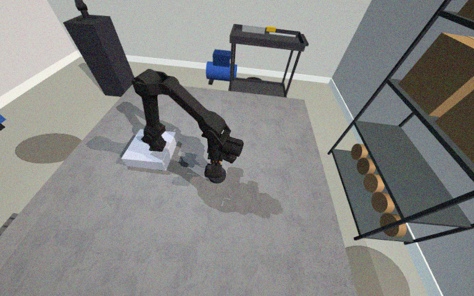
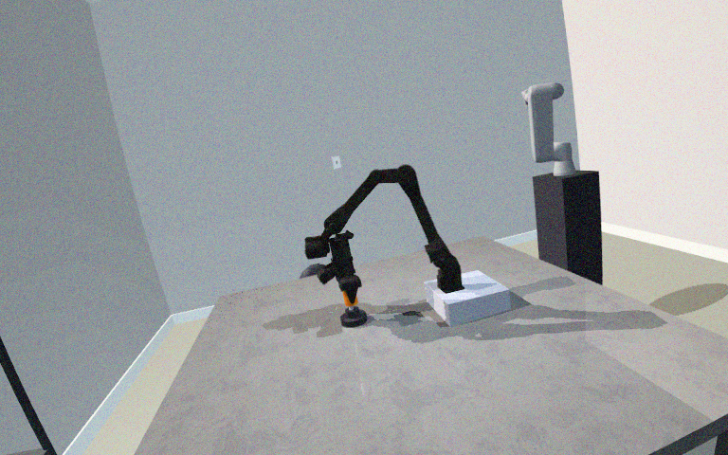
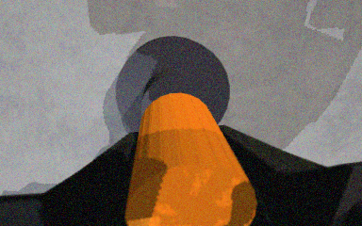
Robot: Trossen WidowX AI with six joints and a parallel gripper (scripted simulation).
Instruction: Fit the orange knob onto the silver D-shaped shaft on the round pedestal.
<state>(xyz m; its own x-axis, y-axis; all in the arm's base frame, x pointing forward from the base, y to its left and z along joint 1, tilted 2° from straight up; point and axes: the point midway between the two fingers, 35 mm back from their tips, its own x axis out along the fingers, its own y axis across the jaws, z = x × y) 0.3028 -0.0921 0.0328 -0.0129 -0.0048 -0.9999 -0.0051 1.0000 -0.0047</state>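
The orange knob [image 2: 347, 301] [image 3: 189, 151] is held roughly upright between the fingers of my gripper [image 2: 351, 295] [image 3: 178, 137], which is shut on it. The dark round pedestal [image 2: 353, 320] [image 3: 189, 61] [image 1: 218, 180] stands on the table under the knob. In the exterior view a short light stretch of the silver shaft [image 2: 351, 309] shows between the knob's lower end and the pedestal, so the knob is not flush with it. The wrist view hides the shaft behind the knob. The hole and both flat sides are hidden. In the top view the arm covers most of the knob.
The arm's white base block [image 1: 145, 158] [image 2: 478, 305] stands on the grey table [image 1: 157, 237] [image 2: 429, 386], to one side of the pedestal. A metal shelf rack [image 1: 380, 90] is beyond the table's right edge in the top view, and a cart [image 1: 265, 41] stands behind the table.
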